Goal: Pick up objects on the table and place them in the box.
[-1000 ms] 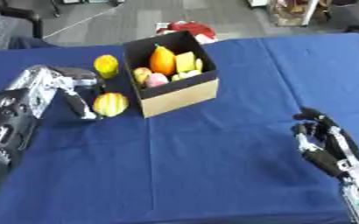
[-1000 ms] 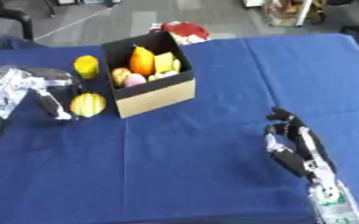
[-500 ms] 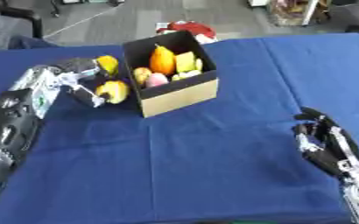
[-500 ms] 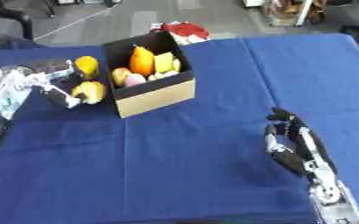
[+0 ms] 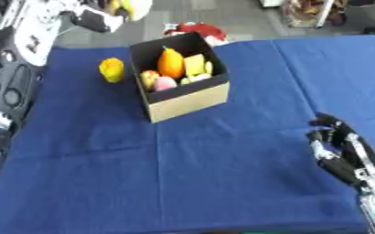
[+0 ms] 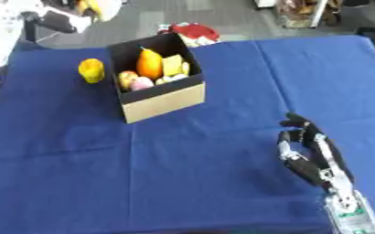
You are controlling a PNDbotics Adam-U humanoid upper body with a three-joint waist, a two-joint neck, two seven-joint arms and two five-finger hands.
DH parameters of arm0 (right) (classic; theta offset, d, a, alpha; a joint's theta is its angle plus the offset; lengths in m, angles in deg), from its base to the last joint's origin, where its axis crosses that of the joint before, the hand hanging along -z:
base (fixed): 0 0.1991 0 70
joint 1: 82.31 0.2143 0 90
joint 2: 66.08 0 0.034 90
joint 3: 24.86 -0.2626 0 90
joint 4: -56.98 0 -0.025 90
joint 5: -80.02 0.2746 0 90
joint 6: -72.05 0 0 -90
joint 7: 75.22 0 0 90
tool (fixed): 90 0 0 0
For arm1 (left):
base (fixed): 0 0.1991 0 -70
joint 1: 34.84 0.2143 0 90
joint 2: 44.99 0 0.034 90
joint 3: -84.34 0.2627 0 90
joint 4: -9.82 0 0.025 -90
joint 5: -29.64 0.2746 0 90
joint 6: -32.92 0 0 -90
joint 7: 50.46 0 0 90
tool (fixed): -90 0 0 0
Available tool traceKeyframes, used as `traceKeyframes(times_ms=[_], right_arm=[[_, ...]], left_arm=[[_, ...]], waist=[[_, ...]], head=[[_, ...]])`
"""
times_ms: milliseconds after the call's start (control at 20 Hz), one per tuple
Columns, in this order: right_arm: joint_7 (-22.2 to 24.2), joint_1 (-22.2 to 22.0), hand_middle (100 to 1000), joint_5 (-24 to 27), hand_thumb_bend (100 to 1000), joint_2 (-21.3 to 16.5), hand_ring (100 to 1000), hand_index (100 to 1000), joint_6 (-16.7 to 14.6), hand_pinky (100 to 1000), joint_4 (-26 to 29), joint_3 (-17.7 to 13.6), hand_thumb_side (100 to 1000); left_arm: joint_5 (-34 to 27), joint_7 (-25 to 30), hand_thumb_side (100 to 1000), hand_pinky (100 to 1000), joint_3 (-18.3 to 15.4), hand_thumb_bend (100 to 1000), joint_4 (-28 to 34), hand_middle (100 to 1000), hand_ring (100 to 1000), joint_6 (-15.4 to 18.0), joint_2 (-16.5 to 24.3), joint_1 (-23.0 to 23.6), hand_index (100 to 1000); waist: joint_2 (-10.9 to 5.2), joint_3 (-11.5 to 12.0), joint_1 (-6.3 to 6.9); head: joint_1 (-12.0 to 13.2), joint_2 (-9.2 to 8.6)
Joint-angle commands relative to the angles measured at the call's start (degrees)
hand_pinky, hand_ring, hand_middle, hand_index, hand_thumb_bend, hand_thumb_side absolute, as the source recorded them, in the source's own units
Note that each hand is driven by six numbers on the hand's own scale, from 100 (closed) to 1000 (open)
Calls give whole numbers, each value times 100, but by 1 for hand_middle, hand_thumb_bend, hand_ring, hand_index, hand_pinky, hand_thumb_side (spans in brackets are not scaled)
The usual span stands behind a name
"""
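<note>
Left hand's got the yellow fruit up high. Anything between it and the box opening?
Nothing visible. The left hand holds the yellow fruit in the air at the box's left side, above its rim. The box is open-topped but already crowded with fruit. The yellow object on the table sits left, off that path.

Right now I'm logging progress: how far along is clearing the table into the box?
Done: several fruits already lie in the box. In hand: the left robot hand holds a yellow fruit raised high. Left: one yellow object still on the blue table. The right robot hand rests idle.
</note>
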Motion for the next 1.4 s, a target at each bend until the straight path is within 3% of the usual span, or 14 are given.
traceKeyframes(times_ms=[50,300,400,550,750,800,850,900,1100,1250,1400], right_arm=[[35,73,739,44,100,-19,672,884,-8,751,43,24,272],[66,116,739,69,100,23,672,884,-13,751,44,56,271],[73,121,739,77,100,34,672,884,-12,751,44,60,270],[75,122,738,83,100,39,672,884,-11,751,46,57,271],[76,118,738,80,100,40,672,884,-12,751,54,52,272],[75,116,739,78,100,40,672,884,-12,751,56,48,272],[74,113,738,76,100,37,672,884,-11,751,56,44,272],[71,108,738,73,100,32,672,884,-11,751,55,40,272],[58,94,738,61,100,15,672,884,-12,751,49,22,273],[46,79,738,54,100,-7,672,884,-10,751,41,12,273],[52,64,738,52,100,-24,672,884,-9,751,41,18,274]], left_arm=[[529,-332,196,624,-73,100,-424,462,474,-168,-486,-255,625],[1520,-829,197,634,-188,100,-1131,486,494,-398,-1085,-244,649],[1804,-956,194,684,-271,100,-1337,584,580,-558,-1218,-197,738],[2001,-1123,174,759,-346,208,-1465,745,714,-741,-1277,-171,881],[1842,-1145,556,817,-365,212,-1428,860,801,-736,-1187,-188,954],[1748,-1034,576,820,-360,207,-1423,867,806,-696,-1148,-197,958],[1639,-863,661,840,-351,201,-1416,912,839,-637,-1097,-213,986],[1522,-666,634,840,-343,207,-1382,916,839,-571,-1031,-237,985],[1191,-291,273,813,-391,166,-1003,837,788,-501,-617,-339,923],[1093,-239,171,808,-551,186,-924,814,776,-680,-249,-391,911],[1336,-337,176,808,-793,203,-1268,817,777,-1047,41,-397,910]], waist=[[-50,-35,-124],[0,-127,-167],[10,-149,-174],[14,-149,-174],[7,-118,-162],[4,-110,-160],[0,-99,-158],[-4,-90,-156],[-25,-57,-145],[-43,-30,-116],[-61,-14,-79]], head=[[96,23],[190,23],[208,23],[210,23],[197,23],[185,23],[173,23],[165,23],[145,23],[126,23],[101,23]])
